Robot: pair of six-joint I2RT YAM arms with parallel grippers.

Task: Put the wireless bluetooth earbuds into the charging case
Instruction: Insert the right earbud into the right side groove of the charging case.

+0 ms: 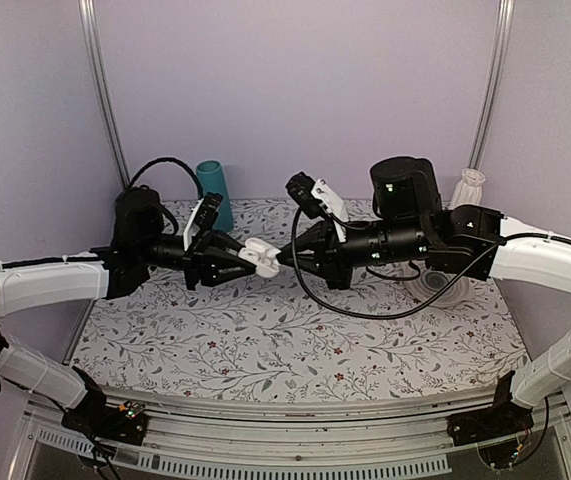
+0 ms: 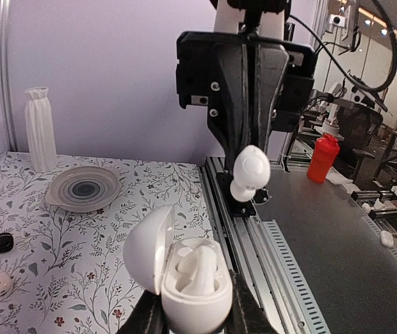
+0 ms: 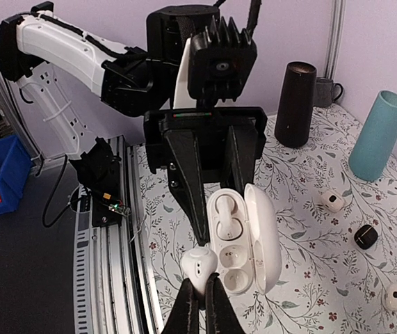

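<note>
Now your left gripper (image 2: 197,309) is clamped on the charging case (image 2: 191,278). Its end sits between the jaws, and its long axis runs straight out from them toward the right gripper (image 3: 199,296). The lid (image 3: 262,236) stands open to one side. The first earbud (image 3: 226,224) is seated in the socket farther from the right jaws. Those jaws pinch the second earbud (image 3: 198,266), just beside the empty nearer socket.

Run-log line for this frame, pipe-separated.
left jaws: shut on charging case, lid open | right jaws: shut on second earbud, beside case | first earbud: seated in case | second insert: not yet done
</note>
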